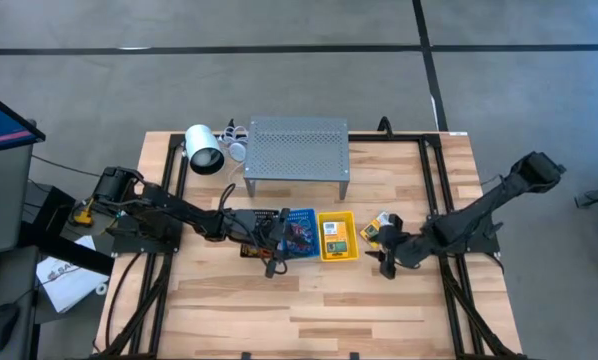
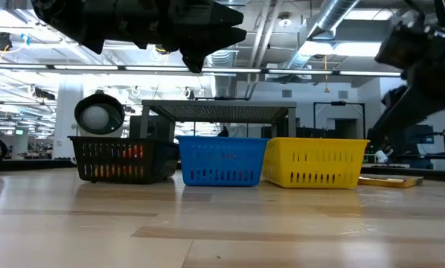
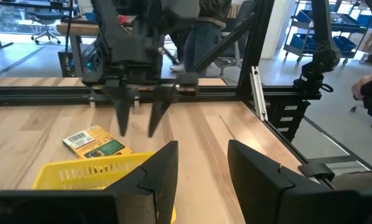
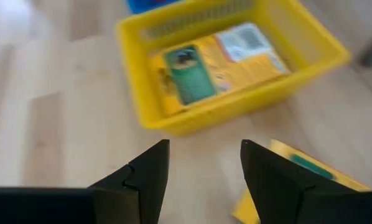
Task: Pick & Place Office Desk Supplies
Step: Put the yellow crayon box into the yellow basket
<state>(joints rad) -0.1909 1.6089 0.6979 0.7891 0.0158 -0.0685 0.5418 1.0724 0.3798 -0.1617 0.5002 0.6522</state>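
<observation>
Three baskets stand in a row: black (image 2: 122,160), blue (image 1: 301,232) and yellow (image 1: 337,236). Yellow-and-green crayon boxes (image 4: 204,71) lie flat inside the yellow one. Another crayon box (image 1: 377,228) lies flat on the table just right of it, also seen in the left wrist view (image 3: 96,142) and the right wrist view (image 4: 307,171). My left gripper (image 1: 279,240) hovers open over the blue basket, pointing toward the table's right. My right gripper (image 1: 387,262) hangs open, slanting down, near the loose box, with nothing between its fingers (image 3: 139,115).
A grey perforated shelf (image 1: 297,150) stands behind the baskets, with a white cylinder (image 1: 204,150) to its left. Bare wood lies toward the table's near edge. A black frame rail (image 3: 43,96) runs along the table's right side, and a person's legs (image 3: 204,31) show beyond it.
</observation>
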